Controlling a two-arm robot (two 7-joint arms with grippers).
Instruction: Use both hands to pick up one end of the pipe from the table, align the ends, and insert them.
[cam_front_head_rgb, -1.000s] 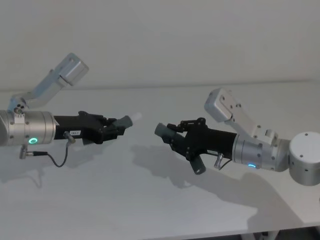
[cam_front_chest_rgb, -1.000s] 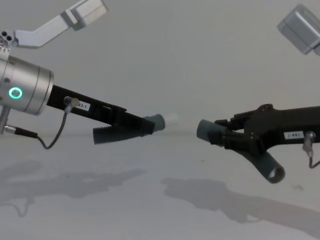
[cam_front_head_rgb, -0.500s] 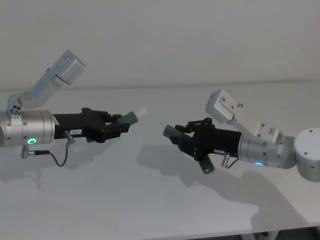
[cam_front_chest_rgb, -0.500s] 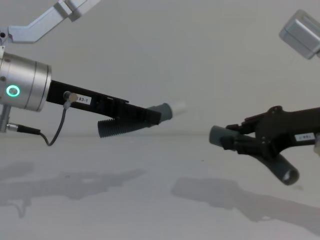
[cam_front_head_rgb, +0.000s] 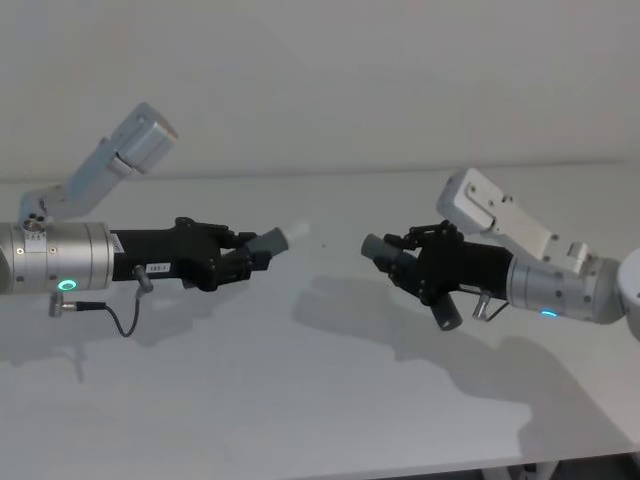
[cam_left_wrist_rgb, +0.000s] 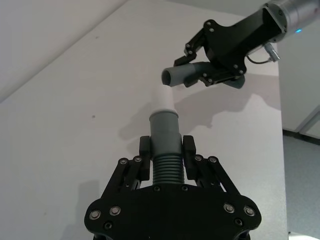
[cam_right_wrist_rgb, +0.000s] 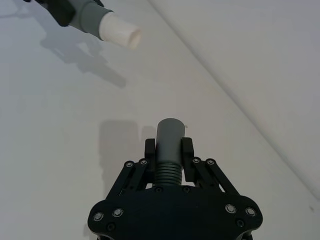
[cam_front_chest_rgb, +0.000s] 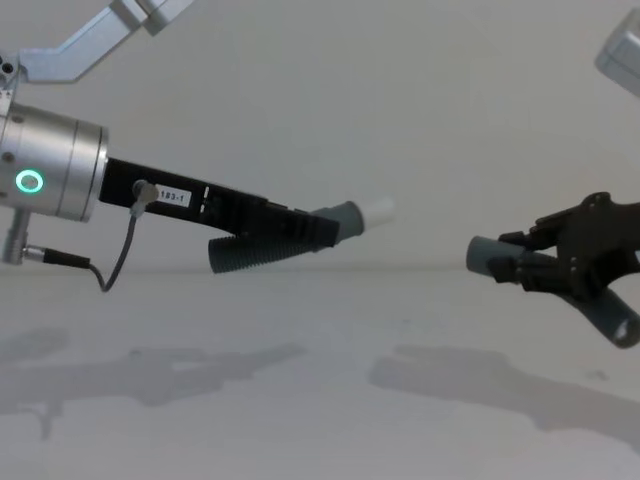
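Matt plastic, smooth metal
The left gripper (cam_front_head_rgb: 245, 262) and right gripper (cam_front_head_rgb: 405, 268): matt black plastic on silvery metal wrists (cam_front_head_rgb: 60, 255); hose pieces (cam_left_wrist_rgb: 166, 167) ribbed, cuffs (cam_right_wrist_rgb: 170, 137) smooth, grey; table (cam_front_head_rgb: 300, 400) matt white.

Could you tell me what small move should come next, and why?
Probably ease the right gripper toward the left gripper, lifting slightly: an open gap separates the whitish tip of the left hose piece from the dark cuff of the right hose piece; the cuff sits lower in the chest view.

Left gripper (cam_front_head_rgb: 248, 263) and right gripper (cam_front_head_rgb: 402, 264) face each other, fingers (cam_left_wrist_rgb: 145, 160) clamped.
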